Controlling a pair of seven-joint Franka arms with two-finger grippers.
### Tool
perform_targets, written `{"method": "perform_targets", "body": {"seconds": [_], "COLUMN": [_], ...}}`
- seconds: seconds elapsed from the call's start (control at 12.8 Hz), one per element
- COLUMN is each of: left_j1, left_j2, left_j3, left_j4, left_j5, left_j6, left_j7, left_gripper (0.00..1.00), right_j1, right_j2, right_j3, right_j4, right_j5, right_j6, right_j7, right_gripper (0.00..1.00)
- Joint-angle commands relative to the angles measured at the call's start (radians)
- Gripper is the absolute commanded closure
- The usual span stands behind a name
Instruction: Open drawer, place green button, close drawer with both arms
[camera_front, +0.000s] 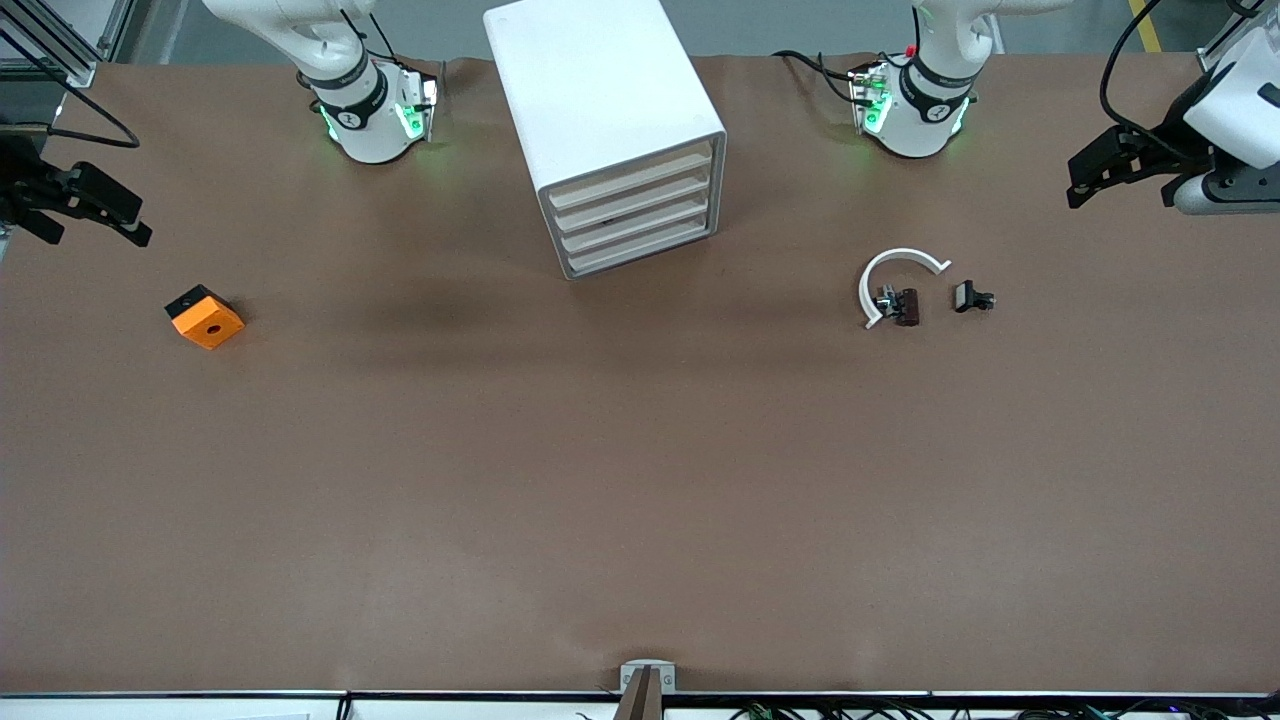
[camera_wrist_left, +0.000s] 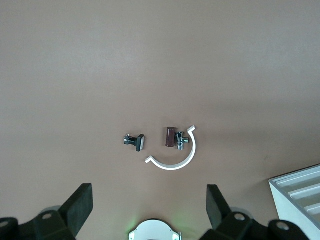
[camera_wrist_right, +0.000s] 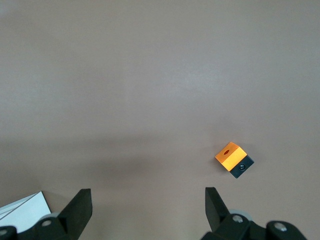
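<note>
The white drawer cabinet (camera_front: 610, 110) stands between the two arm bases, its stacked drawers (camera_front: 635, 215) all pushed in. A tiny dark blocky button (camera_front: 972, 297) lies on the table toward the left arm's end; its cap colour does not show. The left wrist view has the button (camera_wrist_left: 135, 141) ahead of my left gripper (camera_wrist_left: 148, 200), which is open and empty. That left gripper (camera_front: 1120, 190) hovers over the table's end. My right gripper (camera_front: 95, 232) hangs over the other end, open and empty (camera_wrist_right: 147, 197).
A white C-shaped ring (camera_front: 893, 275) with a brown and metal part (camera_front: 903, 305) inside it lies beside the button. An orange cube (camera_front: 205, 317) with a black hole sits near the right gripper. Brown table surface (camera_front: 640, 480) spreads toward the front camera.
</note>
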Motion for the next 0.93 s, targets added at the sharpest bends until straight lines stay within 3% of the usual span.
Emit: {"method": "perform_targets", "body": {"seconds": [0.0, 0.86], "left_j1": [0.018, 0.018], "left_j2": [-0.027, 0.022], "left_j3": [0.001, 0.000], "left_j4": [-0.025, 0.040], "left_j5": [-0.006, -0.006], "left_j6": [0.013, 0.010], "left_j7": [0.010, -0.004], "left_gripper": [0.00, 0.00], "right_j1": [-0.013, -0.017], "right_j2": [0.002, 0.002], "right_j3": [0.009, 0.006], "right_j4": [0.015, 0.015], "right_j5": [-0.003, -0.005], "right_j6": [-0.013, -0.010], "right_j7": [-0.008, -0.008], "right_gripper": [0.00, 0.00]}}
